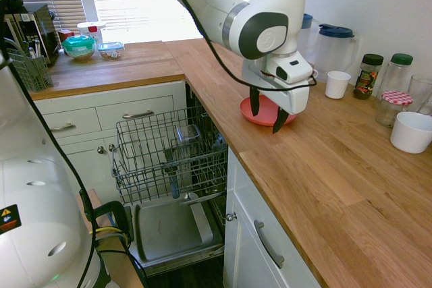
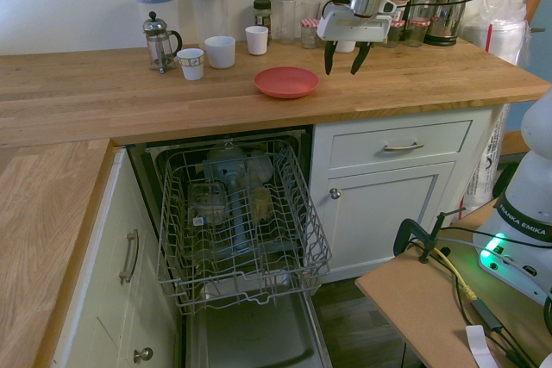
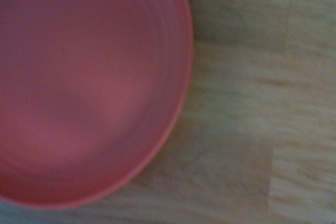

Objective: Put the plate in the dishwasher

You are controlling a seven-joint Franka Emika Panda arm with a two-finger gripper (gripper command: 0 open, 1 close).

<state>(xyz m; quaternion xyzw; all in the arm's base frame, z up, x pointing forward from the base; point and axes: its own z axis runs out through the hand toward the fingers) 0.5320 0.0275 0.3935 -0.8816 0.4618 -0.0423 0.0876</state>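
Your dishwasher (image 2: 250,329) stands open, its rack (image 2: 321,247) drawn out, ready for loading; the red plate (image 2: 286,83) lies on the tabletop (image 2: 198,105) above the dishwasher's right side; farther right, your end effector (image 2: 341,72) hovers wide and empty, with grasp, carry and placement left.

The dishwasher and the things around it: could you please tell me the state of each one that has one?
Dishwasher: open.
Upper wire rack: pulled out, partly loaded.
Coral-red plate: lying flat on the counter.
Gripper: open, empty, above the counter.
White drawer: closed.
Coffee jar: lid on.
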